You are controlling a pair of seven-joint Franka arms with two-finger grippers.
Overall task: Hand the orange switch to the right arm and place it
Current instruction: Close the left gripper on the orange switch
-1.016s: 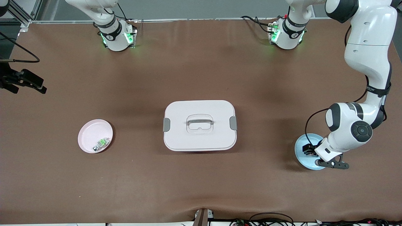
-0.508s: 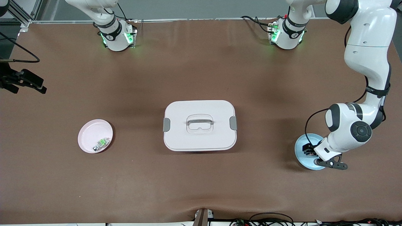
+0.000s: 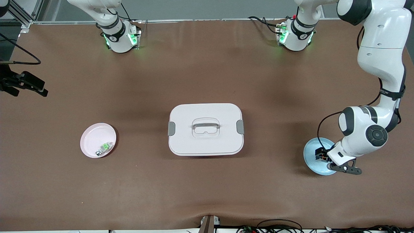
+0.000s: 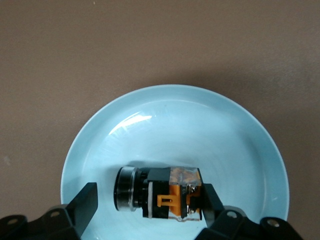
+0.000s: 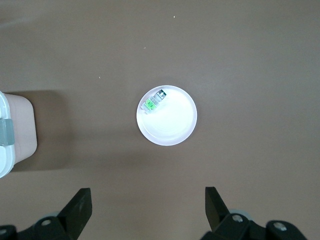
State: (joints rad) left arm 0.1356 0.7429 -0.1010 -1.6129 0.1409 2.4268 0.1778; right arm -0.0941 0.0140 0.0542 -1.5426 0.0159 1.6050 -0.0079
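The left gripper (image 4: 148, 202) is narrowing around the orange switch (image 4: 159, 194), still lying in the blue plate (image 3: 311, 150) at the front view's lower right; its fingers (image 4: 86, 201) are not yet touching. The right gripper (image 5: 148, 207), wide open and empty, is waiting above the pink plate (image 5: 175, 125).

The left wrist hides part of the blue plate (image 3: 311, 152) (its four-o'clock rim) in the front view.

front view high, facing bases – wrist views look straight down
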